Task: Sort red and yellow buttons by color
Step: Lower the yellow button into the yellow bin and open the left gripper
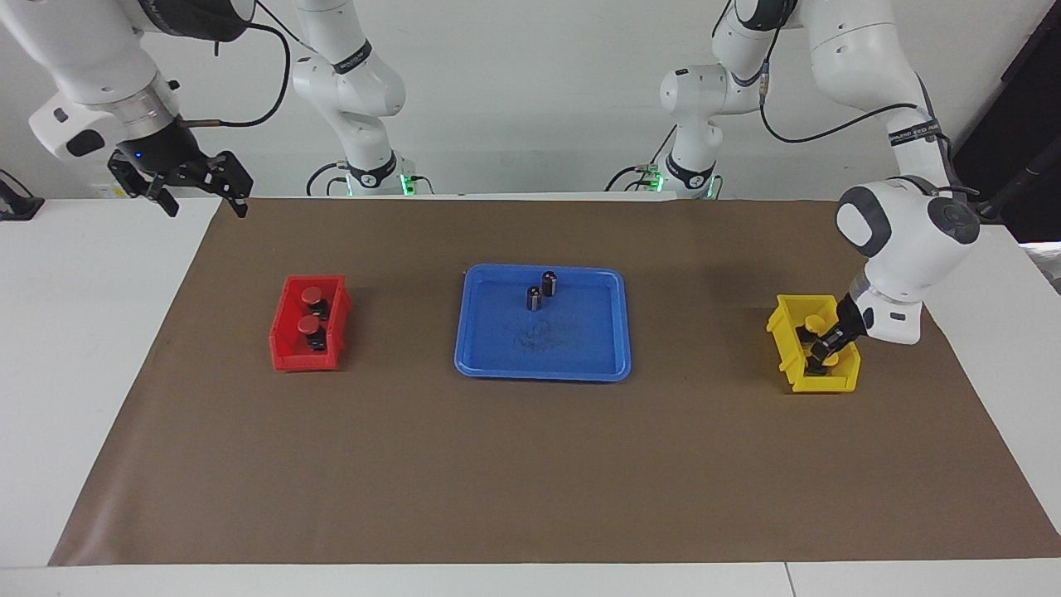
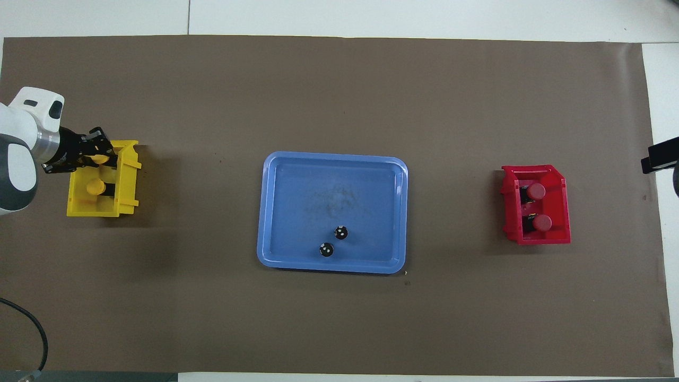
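Two red buttons (image 1: 312, 294) (image 1: 312, 325) lie in the red bin (image 1: 286, 356) toward the right arm's end; they also show in the overhead view (image 2: 537, 191) (image 2: 541, 223). The yellow bin (image 1: 787, 348) toward the left arm's end holds two yellow buttons (image 2: 98, 158) (image 2: 95, 185). My left gripper (image 1: 822, 347) reaches down into the yellow bin, around the button farther from the robots. Both yellow caps show in the facing view. My right gripper (image 1: 205, 199) is open and empty, raised beyond the mat's end on the red bin's side.
A blue tray (image 1: 539, 365) sits mid-table between the bins, with two dark capless cylinders (image 1: 549, 283) (image 1: 534, 298) standing in its half nearer to the robots. A brown mat (image 1: 530, 481) covers the table.
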